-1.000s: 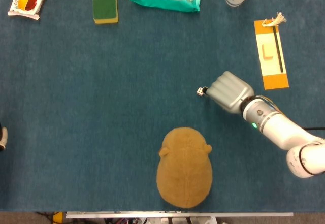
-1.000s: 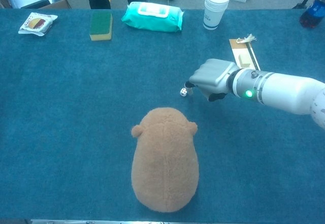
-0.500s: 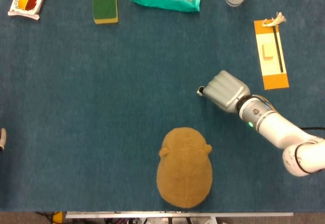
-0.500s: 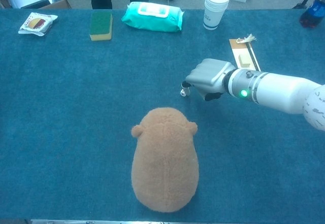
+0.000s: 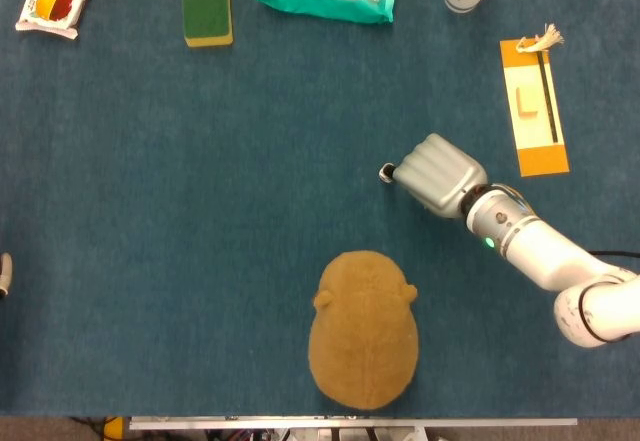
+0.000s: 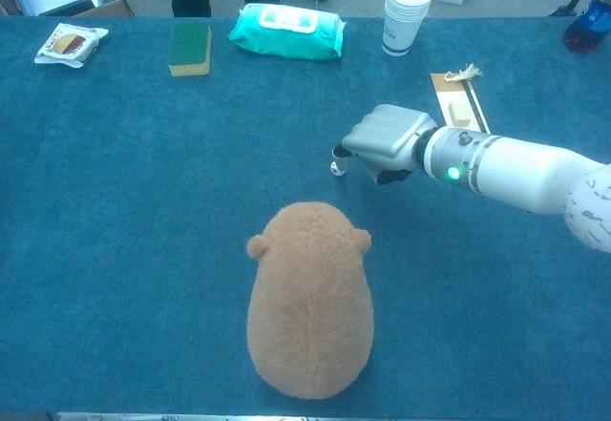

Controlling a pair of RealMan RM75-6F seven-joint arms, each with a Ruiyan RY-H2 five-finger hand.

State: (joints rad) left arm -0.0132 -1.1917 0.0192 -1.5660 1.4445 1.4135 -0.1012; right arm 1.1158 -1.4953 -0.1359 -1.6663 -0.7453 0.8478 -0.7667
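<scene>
One small die (image 5: 386, 173) lies on the blue tabletop (image 5: 200, 211), above the plush toy (image 5: 363, 328). Right hand (image 5: 438, 174) touches it with curled fingers; whether they pinch it, I cannot tell.

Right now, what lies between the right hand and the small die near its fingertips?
Nothing: in the chest view the right hand has its fingertips right at the die, with only blue cloth around them.

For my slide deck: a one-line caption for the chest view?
Right hand touching a small die above a brown plush toy.
</scene>
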